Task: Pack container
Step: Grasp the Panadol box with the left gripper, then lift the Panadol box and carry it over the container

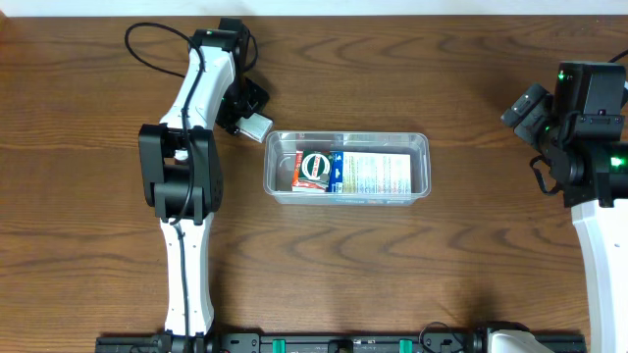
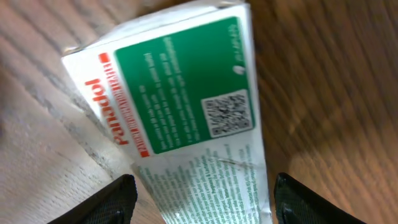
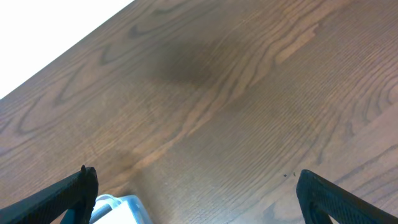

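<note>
While the right gripper hangs over bare wood at the table's far right, well apart from everything else, the left gripper sits just beside the far left corner of the container and has its fingers open on either side of a small box. In the left wrist view this box fills the frame: white with a green panel, red "Panadol" lettering and a square code, and it lies tilted between the dark fingertips of the left gripper. Whether it touches the wood cannot be told. It is outside the container, near the rim but not over it. The container stands at the middle of the table, long side across, and holds a flat pack with blue and white print in its middle and right part, a dark green pack with a round white logo to the left of it, and something red at the left end, too small to name. The left arm reaches along the table's left side and does not cover the container. In the right wrist view the right gripper is spread wide with nothing between its fingers; a pale bluish scrap shows by one fingertip, too little to identify.
</note>
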You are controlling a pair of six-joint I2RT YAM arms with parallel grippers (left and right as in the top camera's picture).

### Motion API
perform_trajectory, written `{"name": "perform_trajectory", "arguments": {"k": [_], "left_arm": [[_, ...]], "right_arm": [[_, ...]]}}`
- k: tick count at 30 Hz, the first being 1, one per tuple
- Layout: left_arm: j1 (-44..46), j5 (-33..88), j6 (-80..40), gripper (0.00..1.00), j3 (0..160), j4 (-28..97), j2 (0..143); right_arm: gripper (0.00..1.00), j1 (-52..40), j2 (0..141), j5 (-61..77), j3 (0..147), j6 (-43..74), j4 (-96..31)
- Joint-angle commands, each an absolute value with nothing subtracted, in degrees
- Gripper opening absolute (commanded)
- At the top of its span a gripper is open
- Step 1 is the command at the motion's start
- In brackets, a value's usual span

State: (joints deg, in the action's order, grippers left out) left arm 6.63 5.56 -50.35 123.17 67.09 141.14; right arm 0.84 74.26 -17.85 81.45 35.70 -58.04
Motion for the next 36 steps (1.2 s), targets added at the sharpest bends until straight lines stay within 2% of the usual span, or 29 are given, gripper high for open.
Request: {"name": "perform_trajectory", "arguments": {"k": [1, 9, 11, 13, 17, 27, 36], "left_arm": [[7.11, 4.05, -42.26, 0.72, 122.54, 67.51, 141.40], [7.11, 3.40, -44.23, 0.72, 122.04, 67.85, 141.40], [7.11, 3.40, -45.98, 0.67, 121.93, 67.79, 141.40], [7.11, 3.40, -46.37, 0.57, 121.93, 67.59, 141.40], [7.11, 3.38, -46.30, 0.47, 121.93, 67.18, 141.40], [6.79, 3.44, -38.79, 0.47, 122.65, 68.29, 140.29], [6.57, 3.42, -25.76, 0.47, 123.92, 71.18, 129.03]], "right_arm": [[0.99, 1.02, 74.26, -18.63, 81.67, 35.07, -58.11], [0.99, 1.02, 74.26, -18.63, 81.67, 35.07, -58.11], [0.99, 1.02, 74.26, -18.63, 81.67, 35.07, -58.11], [0.99, 1.02, 74.26, -18.63, 81.67, 35.07, -58.11], [0.99, 1.02, 74.26, -18.63, 81.67, 35.07, -58.11], [0.99, 1.02, 74.26, -18.63, 81.67, 35.07, -58.11], [0.99, 1.02, 74.26, -18.63, 81.67, 35.07, -58.11]]}}
